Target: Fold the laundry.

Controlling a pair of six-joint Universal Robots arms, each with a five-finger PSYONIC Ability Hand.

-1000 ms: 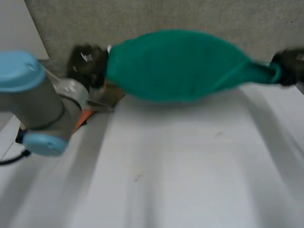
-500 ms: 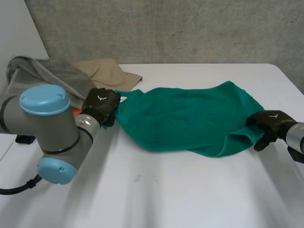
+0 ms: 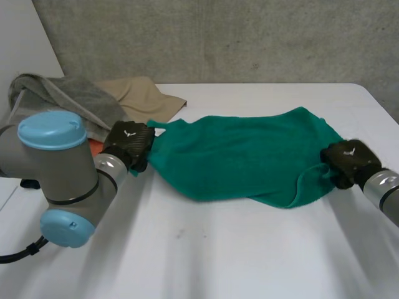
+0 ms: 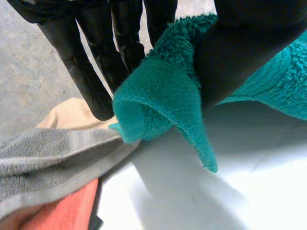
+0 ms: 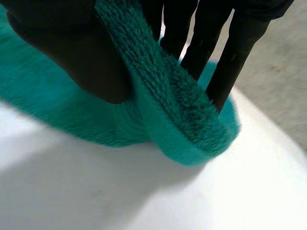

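Observation:
A green towel (image 3: pixel 243 154) lies stretched across the middle of the white table (image 3: pixel 218 249), rumpled along its near edge. My left hand (image 3: pixel 129 144) holds its left corner: in the left wrist view the thumb (image 4: pixel 240 52) pinches the green towel's corner (image 4: pixel 158 100) against straight fingers (image 4: pixel 91 72). My right hand (image 3: pixel 348 162) grips the towel's right end. In the right wrist view its thumb (image 5: pixel 67 52) presses a folded edge of the towel (image 5: pixel 187 120) against the fingers (image 5: pixel 230 62).
A grey towel (image 3: pixel 68 99) and a beige cloth (image 3: pixel 140 94) are heaped at the back left of the table, with an orange cloth (image 3: pixel 95 147) beneath them. The grey towel (image 4: pixel 53 163) and the orange cloth (image 4: pixel 62 211) lie just beyond my left hand's fingertips.
Both hands have brought the towel down from the air onto the table and kept their hold on its two ends. The towel now rests flatter.

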